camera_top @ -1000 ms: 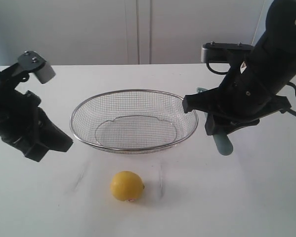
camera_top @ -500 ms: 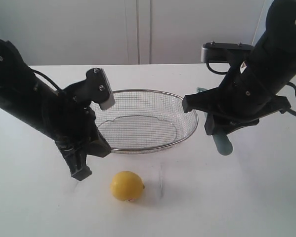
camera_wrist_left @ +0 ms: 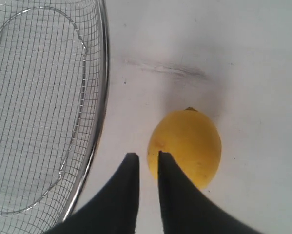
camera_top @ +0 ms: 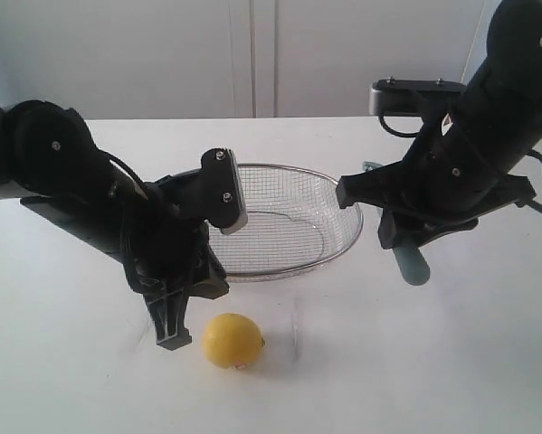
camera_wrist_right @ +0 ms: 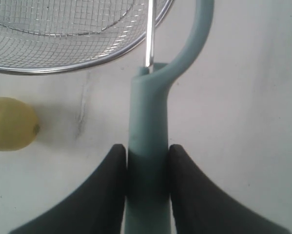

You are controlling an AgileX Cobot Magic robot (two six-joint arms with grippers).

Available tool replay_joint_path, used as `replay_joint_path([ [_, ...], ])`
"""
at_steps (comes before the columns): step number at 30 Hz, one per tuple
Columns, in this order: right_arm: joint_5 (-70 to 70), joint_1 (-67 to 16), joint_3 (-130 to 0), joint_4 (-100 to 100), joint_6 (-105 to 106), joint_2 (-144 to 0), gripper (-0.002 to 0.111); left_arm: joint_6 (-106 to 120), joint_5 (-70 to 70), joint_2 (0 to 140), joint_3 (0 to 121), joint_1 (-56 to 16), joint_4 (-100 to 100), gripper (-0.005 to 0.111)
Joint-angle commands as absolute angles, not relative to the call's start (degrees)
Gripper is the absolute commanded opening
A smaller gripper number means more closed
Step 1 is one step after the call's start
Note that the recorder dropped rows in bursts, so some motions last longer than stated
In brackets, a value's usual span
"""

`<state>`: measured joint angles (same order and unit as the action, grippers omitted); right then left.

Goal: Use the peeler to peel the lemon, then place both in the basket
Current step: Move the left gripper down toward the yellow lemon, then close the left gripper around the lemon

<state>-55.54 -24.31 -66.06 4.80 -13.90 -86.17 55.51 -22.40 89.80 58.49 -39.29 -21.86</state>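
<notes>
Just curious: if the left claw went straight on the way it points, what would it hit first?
Probably the white tabletop beside the small round yellow lemon; the left claw might graze it, though depth is unclear.

Left arm [camera_top: 67, 176] enters from 9 o'clock with the elbow raised. The forearm slopes down toward 5 o'clock, so the left claw [camera_wrist_left: 145, 155] ends low near 7 o'clock of the exterior view, tips downward, its two fingers [camera_wrist_left: 127, 187] parted by a narrow slit with nothing between them. Right arm [camera_top: 492, 117] comes in from 2 o'clock with the wrist bent over. The right claw [camera_wrist_right: 146, 148] sits at about 3 o'clock, fingers [camera_wrist_right: 109, 180] pressed against either side of the peeler [camera_wrist_right: 146, 109] handle.
</notes>
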Motion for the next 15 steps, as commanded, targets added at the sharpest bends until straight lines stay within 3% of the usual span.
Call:
replay_joint_path([
  [1,-57.85,-23.92,-65.74,1.82,-14.24,-85.64,0.0,55.7,-25.67,90.42,58.72,-39.57,-22.59,0.039],
  [7,-60.23,-23.92,-65.74,-1.41,-15.45,-85.64,0.0,55.7,-27.51,93.58,58.72,-39.57,-22.87,0.061],
  [15,-60.12,-23.92,-65.74,-1.4,-15.45,-85.64,0.0,59.92,-26.72,95.94,58.72,-39.57,-26.32,0.073],
])
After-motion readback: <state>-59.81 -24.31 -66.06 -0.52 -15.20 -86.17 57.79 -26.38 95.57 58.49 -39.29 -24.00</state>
